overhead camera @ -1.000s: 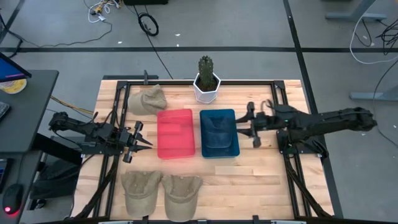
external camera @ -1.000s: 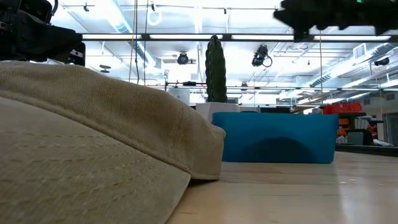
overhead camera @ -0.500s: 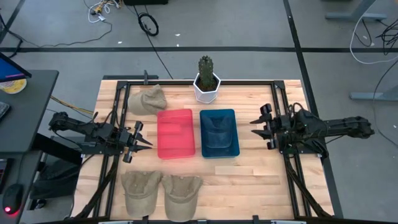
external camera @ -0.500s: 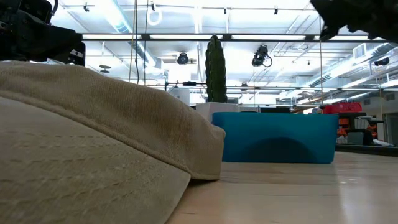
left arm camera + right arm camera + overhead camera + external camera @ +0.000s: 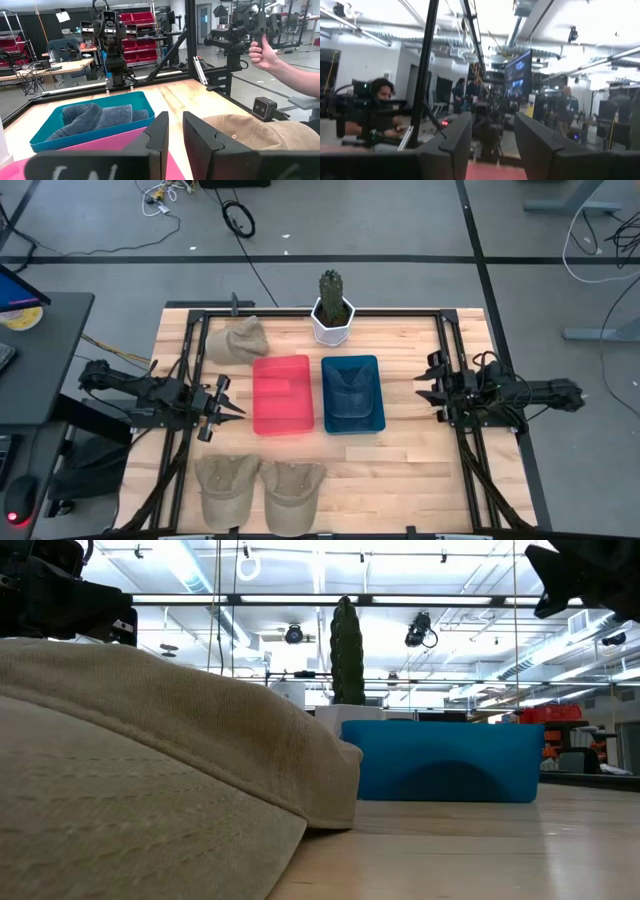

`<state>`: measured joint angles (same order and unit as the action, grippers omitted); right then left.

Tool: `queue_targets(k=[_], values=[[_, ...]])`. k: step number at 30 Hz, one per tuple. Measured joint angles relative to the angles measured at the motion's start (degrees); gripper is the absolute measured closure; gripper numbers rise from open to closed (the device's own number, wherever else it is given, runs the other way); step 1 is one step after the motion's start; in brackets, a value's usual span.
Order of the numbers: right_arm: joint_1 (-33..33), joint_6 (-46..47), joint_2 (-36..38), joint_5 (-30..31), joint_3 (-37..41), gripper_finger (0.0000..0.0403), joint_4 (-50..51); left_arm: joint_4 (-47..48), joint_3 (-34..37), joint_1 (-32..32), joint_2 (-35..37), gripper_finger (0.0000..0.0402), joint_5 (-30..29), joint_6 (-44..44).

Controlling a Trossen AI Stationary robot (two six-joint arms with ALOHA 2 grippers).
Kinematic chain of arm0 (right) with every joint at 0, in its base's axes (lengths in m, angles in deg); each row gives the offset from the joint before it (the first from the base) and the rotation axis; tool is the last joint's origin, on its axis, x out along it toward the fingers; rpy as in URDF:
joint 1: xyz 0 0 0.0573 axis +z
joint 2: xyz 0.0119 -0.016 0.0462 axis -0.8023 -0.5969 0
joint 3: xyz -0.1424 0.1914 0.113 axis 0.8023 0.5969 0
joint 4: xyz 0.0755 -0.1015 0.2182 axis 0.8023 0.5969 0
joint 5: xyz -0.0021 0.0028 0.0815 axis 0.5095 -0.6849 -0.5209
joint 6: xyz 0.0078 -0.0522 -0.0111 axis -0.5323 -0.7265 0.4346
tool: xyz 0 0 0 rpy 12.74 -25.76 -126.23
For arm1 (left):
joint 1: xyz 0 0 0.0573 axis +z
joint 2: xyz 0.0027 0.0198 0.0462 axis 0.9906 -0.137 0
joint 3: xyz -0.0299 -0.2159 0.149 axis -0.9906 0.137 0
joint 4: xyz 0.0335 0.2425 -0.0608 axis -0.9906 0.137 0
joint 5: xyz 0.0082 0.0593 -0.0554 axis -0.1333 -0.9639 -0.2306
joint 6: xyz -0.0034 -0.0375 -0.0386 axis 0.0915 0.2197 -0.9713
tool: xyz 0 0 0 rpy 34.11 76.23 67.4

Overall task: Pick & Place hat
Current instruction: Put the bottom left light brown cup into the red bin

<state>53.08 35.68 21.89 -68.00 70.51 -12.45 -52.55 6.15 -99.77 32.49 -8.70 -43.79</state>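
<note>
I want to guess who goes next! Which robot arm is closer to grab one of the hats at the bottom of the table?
Probably the left. The left gripper sits just above the two tan hats at the table's near edge. The right gripper is empty too, but waits across the table, past the blue bin.

Right arm pulled back: a second ago the right gripper (image 5: 428, 384) hung just beside the blue bin's (image 5: 352, 394) right wall; now it sits well apart from it, near the table's (image 5: 400, 480) right edge, arm folded short. In the low view it has slid from top centre to the top right corner.
</note>
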Motion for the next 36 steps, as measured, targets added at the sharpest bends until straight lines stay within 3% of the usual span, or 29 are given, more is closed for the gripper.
queue_targets(k=[4,12,17,29,36], values=[[0.0,-0.54,3.5,-0.02,-0.04,0.025,6.74,0.0,-0.02,-0.01,0.02,0.0342,-0.01,0.02],[-0.03,-1.86,3.44,0.06,-0.07,0.025,13.59,0.05,0.0,0.0,0.01,0.0342,0.02,0.02],[-0.04,-4.86,3.44,0.36,-0.08,0.025,23.56,0.1,0.0,-0.01,-0.01,0.0342,0.0,0.01],[-0.04,-3.99,3.28,7.98,-0.04,0.025,24.4,-0.03,-0.02,0.02,0.02,0.0342,0.01,0.02],[-0.07,0.22,3.17,8.13,-0.04,0.025,24.34,-0.08,0.0,0.0,0.02,0.0342,0.02,-1.27]])
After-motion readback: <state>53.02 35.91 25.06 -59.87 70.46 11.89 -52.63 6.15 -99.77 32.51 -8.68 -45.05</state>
